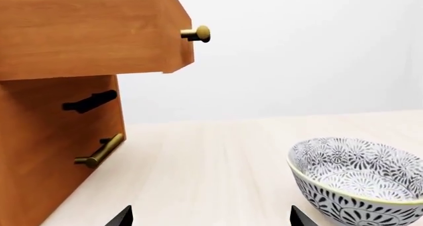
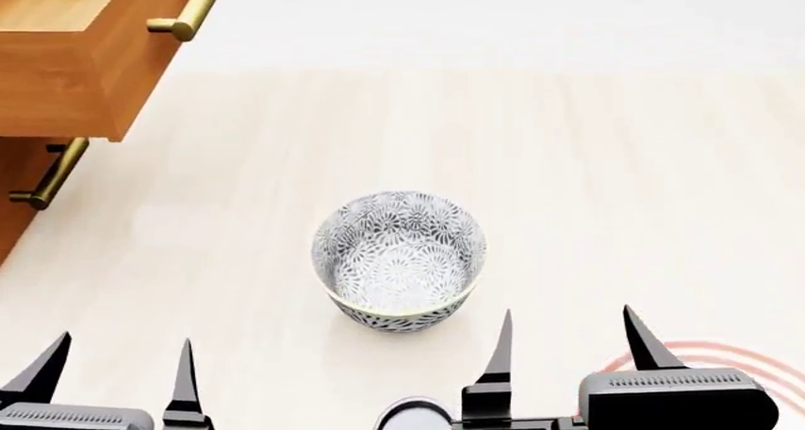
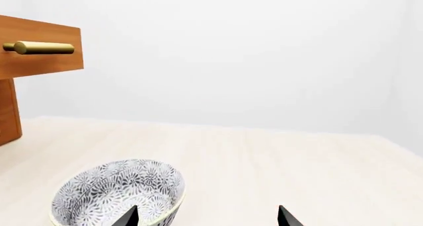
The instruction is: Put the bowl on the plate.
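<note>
Head view shows the bowl point(image 2: 399, 260) standing upright on the pale wooden table point(image 2: 604, 166), roughly midway across the picture, empty, with its grey-black floral pattern visible inside and out. The left claw point(image 2: 113, 373) sits at the near left edge, its two black fingertips spread wide apart and holding nothing; the bowl lies ahead of it and off to its right, well clear of both tips. The right claw point(image 2: 568, 340) sits at the near right, also spread wide and empty; the bowl lies just ahead and to the left of its inner fingertip, near but not touching. Beneath and beside the right claw, a sliver of the plate point(image 2: 704, 359) shows as curved red rings on white at the near right corner, apart from the bowl. At the far left stands a wooden cabinet point(image 2: 75, 62) with an open drawer and brass bar handles point(image 2: 188, 10). In the left wrist view the bowl point(image 1: 360, 179) stands beyond the one fingertip, outside the gap between the tips of the left claw point(image 1: 211, 217), with the cabinet point(image 1: 59, 87) on the other side. In the right wrist view the bowl point(image 3: 119, 194) partly overlaps one fingertip of the right claw point(image 3: 208, 217), mostly outside the gap.
</note>
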Tool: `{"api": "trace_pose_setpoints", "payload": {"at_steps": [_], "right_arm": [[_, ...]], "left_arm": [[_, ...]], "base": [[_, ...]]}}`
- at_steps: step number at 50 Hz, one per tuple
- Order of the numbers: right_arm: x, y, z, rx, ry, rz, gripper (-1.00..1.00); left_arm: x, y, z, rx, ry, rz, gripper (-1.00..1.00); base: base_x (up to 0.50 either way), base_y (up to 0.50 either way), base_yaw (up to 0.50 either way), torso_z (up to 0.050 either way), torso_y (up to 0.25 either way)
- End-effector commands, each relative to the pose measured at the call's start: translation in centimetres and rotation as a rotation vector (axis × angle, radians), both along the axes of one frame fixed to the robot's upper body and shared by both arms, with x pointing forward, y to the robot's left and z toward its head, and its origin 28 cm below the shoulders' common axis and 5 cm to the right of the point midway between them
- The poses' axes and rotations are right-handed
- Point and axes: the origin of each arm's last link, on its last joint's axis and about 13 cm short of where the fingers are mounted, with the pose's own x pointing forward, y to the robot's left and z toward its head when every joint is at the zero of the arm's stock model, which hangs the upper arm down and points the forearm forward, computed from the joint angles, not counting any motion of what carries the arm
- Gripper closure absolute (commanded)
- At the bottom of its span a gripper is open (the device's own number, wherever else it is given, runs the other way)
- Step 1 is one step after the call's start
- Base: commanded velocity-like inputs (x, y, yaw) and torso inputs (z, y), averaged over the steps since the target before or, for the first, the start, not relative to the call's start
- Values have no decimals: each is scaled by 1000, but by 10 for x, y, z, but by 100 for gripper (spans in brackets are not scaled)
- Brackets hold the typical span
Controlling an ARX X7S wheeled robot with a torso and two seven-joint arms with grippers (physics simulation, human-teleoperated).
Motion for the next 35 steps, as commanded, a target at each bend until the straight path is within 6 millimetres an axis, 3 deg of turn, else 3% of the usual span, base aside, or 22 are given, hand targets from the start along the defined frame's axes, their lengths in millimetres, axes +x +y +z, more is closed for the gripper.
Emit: {"api": "trace_pose_setpoints", "payload": {"at_steps": [1, 23, 35], "right_arm": [[-1, 0, 0, 3, 2, 3, -100], [0, 0, -1, 15, 16, 0, -100], [4, -2, 2, 11, 34, 29, -100]], "left_arm": [[-1, 0, -2, 0, 0, -1, -100], [0, 4, -2, -4, -5, 28, -100], [0, 9, 1, -5, -9, 58, -100]], "base": [[141, 0, 0, 0, 0], [140, 0, 0, 0, 0], [0, 0, 0, 0, 0]]}}
